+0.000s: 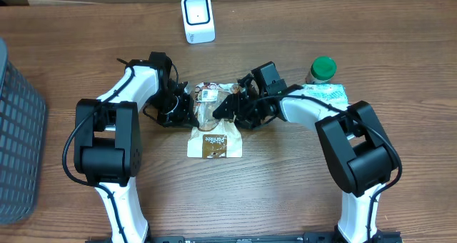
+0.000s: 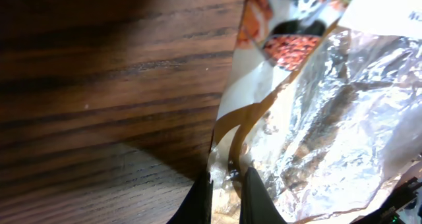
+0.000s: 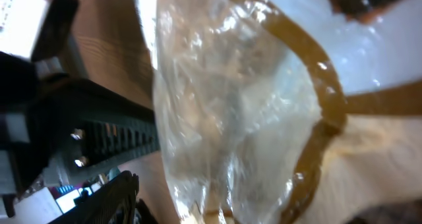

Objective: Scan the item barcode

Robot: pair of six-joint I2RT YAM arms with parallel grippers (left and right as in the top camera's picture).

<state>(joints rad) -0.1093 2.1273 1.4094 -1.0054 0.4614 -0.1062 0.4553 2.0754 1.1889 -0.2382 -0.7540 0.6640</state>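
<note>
The item is a snack bag (image 1: 214, 129), white and brown with a clear crinkled window, lying at the table's middle. A small white label (image 1: 208, 94) sits on its far end; no barcode lines can be made out. My left gripper (image 1: 187, 113) is at the bag's left side. In the left wrist view its fingers (image 2: 257, 201) are pinched together on the bag's edge (image 2: 227, 165). My right gripper (image 1: 227, 108) is over the bag's right side. In the right wrist view one dark finger (image 3: 109, 197) stands clear of the bag's film (image 3: 231, 118); another shows at the bottom left.
A white scanner (image 1: 198, 18) stands at the back of the table. A green-lidded jar (image 1: 322, 69) and a white and green packet (image 1: 327, 93) lie behind the right arm. A dark mesh basket (image 1: 18, 129) stands at the left edge.
</note>
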